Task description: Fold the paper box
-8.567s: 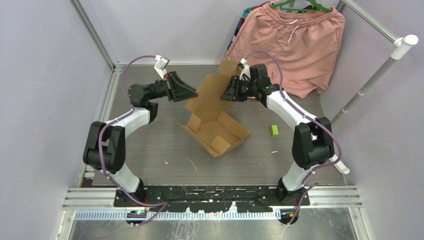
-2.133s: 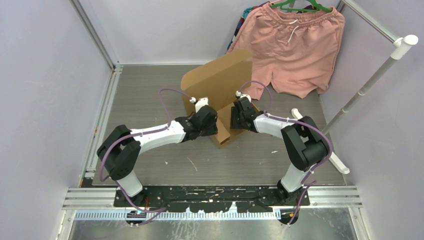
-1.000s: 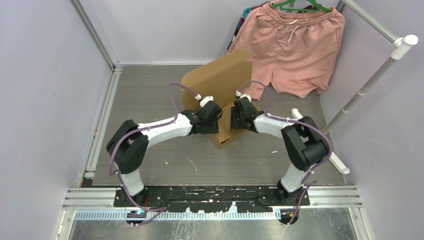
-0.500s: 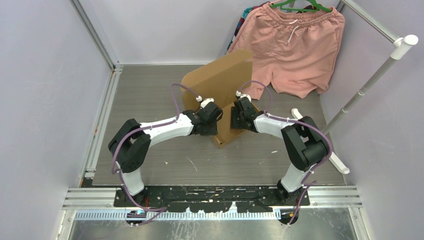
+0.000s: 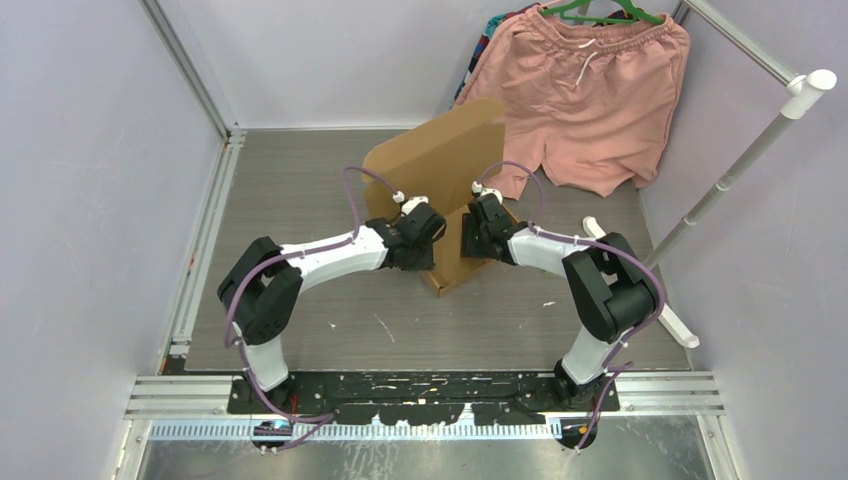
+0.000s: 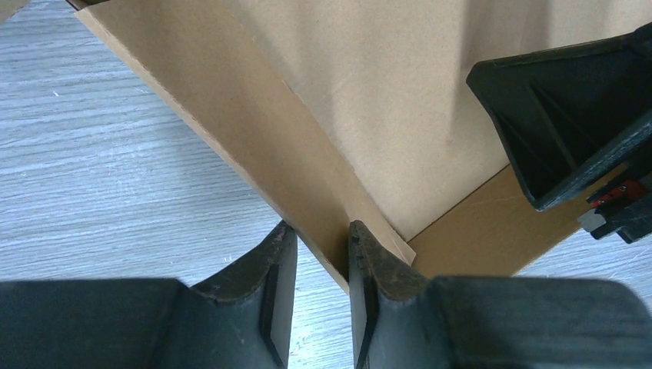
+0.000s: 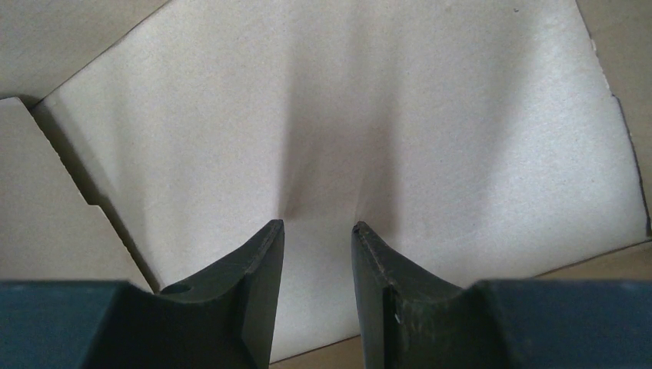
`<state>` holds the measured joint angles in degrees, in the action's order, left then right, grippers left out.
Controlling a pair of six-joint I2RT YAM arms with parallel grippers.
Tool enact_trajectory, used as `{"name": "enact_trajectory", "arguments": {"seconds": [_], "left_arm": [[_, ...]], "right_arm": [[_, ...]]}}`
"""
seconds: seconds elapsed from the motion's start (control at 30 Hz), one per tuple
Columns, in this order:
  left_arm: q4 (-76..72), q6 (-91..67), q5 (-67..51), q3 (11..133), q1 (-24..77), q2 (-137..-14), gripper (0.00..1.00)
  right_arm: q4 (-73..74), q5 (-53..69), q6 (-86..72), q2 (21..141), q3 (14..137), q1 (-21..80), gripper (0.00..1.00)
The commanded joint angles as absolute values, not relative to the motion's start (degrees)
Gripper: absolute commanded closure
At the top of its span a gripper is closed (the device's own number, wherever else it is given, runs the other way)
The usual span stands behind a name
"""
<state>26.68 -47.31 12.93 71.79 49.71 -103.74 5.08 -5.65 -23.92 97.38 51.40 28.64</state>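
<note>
L gripper [image 6: 319, 250] clamps paper box [image 5: 440, 160] side wall at a corner. R gripper [image 7: 317, 238], fingers slightly apart, presses inner panel. Box mid-worktop [image 5: 300, 190], big flap upright. Wall-forming step, prob.; next needs walls held square w/o buckling.

The left arm [image 5: 325, 257] and right arm [image 5: 548, 249] had white links, black joints, purple cables [image 5: 345, 198] — and 2 black fingers [image 6: 269, 286] each.

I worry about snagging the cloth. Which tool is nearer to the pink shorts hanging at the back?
Right. The right tool is at the paper box, below-left of the pink shorts; the left tool is farther left.
</note>
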Motion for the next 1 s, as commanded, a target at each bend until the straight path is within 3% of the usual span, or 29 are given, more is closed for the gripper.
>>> {"name": "enact_trajectory", "arguments": {"seconds": [0.0, 0.47, 0.77, 0.9, 0.97], "left_arm": [[35.0, -42.5, 8.3, 71.3, 50.2, -107.3, 1.0], [46.8, -29.8, 9.6, 74.1, 45.1, -103.7, 1.0], [53.1, -28.0, 15.9, 79.4, 45.1, -106.1, 1.0], [52.7, -28.2, 17.4, 79.1, 45.6, -106.1, 0.86], [52.7, -28.4, 18.7, 78.8, 45.8, -106.0, 0.84]], "right_arm": [[10.2, -0.9, -24.7, 96.4, 49.4, 29.1, 0.56], [21.5, -0.9, -21.1, 74.7, 54.9, 29.8, 0.47], [31.0, -4.1, -19.7, 72.9, 58.3, 29.7, 0.46], [32.0, -2.6, -19.4, 73.1, 57.9, 30.1, 0.47], [32.5, -2.8, -19.2, 73.3, 57.9, 30.6, 0.48]]}}
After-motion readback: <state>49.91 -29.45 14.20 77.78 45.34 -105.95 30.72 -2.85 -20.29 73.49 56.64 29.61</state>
